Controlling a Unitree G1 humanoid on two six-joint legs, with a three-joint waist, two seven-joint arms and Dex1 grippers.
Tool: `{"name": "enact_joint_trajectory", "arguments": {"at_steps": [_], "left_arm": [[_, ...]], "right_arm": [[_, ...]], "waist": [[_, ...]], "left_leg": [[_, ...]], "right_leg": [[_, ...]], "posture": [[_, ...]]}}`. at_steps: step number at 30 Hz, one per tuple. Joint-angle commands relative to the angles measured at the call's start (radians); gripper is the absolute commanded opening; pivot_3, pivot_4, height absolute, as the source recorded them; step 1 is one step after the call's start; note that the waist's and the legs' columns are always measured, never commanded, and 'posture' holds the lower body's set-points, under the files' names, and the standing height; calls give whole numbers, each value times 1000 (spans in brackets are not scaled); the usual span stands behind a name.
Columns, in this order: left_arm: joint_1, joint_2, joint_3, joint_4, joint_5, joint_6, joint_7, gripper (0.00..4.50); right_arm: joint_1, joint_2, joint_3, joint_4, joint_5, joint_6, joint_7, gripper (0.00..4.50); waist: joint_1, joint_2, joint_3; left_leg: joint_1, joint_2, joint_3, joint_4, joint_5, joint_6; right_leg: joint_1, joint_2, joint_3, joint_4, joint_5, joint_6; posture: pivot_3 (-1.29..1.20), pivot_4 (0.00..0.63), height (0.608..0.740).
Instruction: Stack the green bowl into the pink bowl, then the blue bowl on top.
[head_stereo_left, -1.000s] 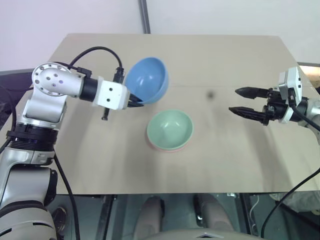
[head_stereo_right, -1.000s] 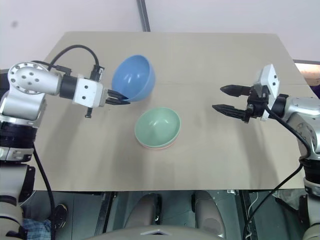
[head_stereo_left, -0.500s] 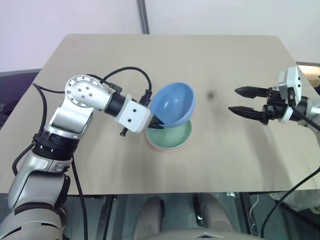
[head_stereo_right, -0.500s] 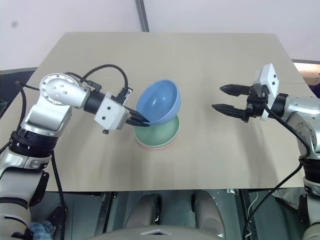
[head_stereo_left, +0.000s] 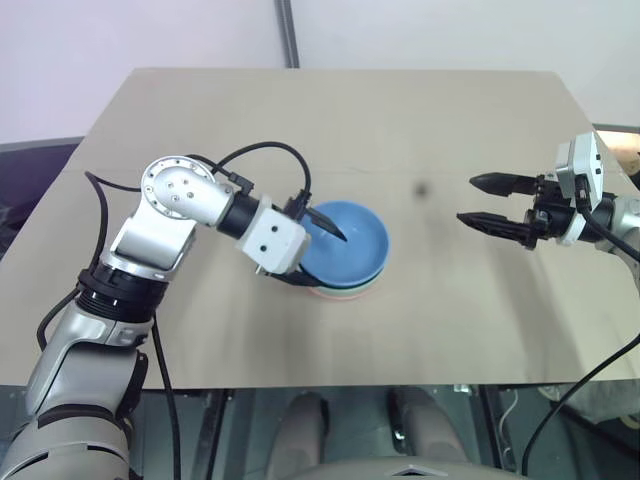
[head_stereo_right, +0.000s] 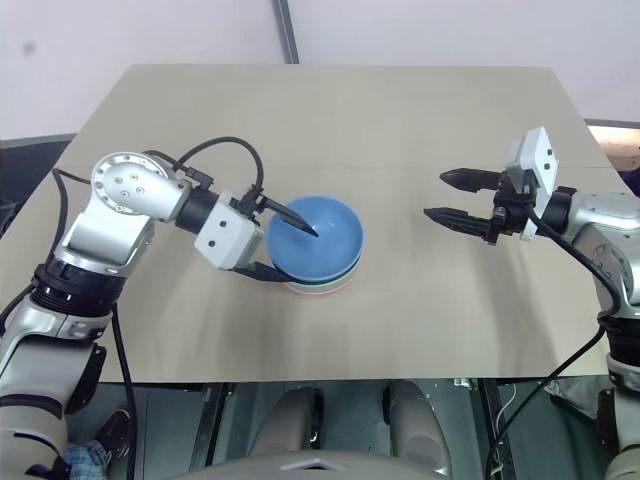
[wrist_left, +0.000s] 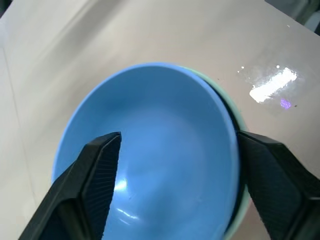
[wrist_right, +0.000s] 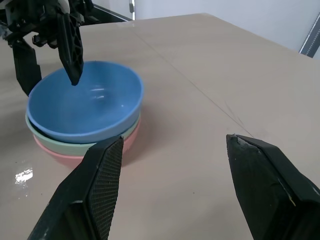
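1. Around the table's (head_stereo_left: 480, 330) middle, the blue bowl (head_stereo_left: 350, 245) sits nested on the green bowl (wrist_right: 60, 145) inside the pink bowl (wrist_right: 75, 159).
2. The left gripper (head_stereo_left: 315, 250) straddles its rim, jaws spread, gripping nothing.
3. Stacking looks finished; it need only lift clear.
4. Farther right, the right gripper (head_stereo_left: 490, 205) hovers open, empty.

Bright, even light; a white glare patch on the worktop (wrist_left: 270, 84), soft shadows, pictures sharp throughout.

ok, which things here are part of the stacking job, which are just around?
Job:
- blue bowl, top of the stack
- green bowl, middle
- pink bowl, bottom
- left claw, open astride the blue bowl's rim

Just around:
- right claw, open, apart
- table
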Motion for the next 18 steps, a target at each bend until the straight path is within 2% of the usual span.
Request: {"name": "enact_joint_trajectory", "arguments": {"at_steps": [1,5,11,15,18], "left_arm": [[-28,36,88,-31,-90,149,24,3933],[-19,123,184,-42,-197,388,32,3933],[40,235,289,-98,-319,629,42,3933],[89,280,370,-57,-332,695,89,3933],[203,327,438,-23,-306,683,100,3933]], "right_arm": [[-26,-7,-17,-11,3,-20,8,3595],[-32,-11,-11,4,0,-23,22,3595],[-60,-4,6,39,-13,-38,43,3595],[-73,3,16,53,-16,-44,57,3595],[-74,4,17,57,-17,-43,66,3595]], "waist": [[0,0,0],[-2,0,0],[-2,0,0],[0,0,0],[-4,0,0]], "left_leg": [[0,0,0,0,0,0],[0,0,0,0,0,0],[0,0,0,0,0,0],[0,0,0,0,0,0],[1,0,0,-1,0,0]], "right_leg": [[0,0,0,0,0,0],[0,0,0,1,0,0],[0,0,0,0,0,0],[0,0,0,1,0,0],[0,0,0,1,0,0]], "posture": [[0,150,740],[0,150,740],[0,150,740],[0,150,740],[0,150,740]]}}
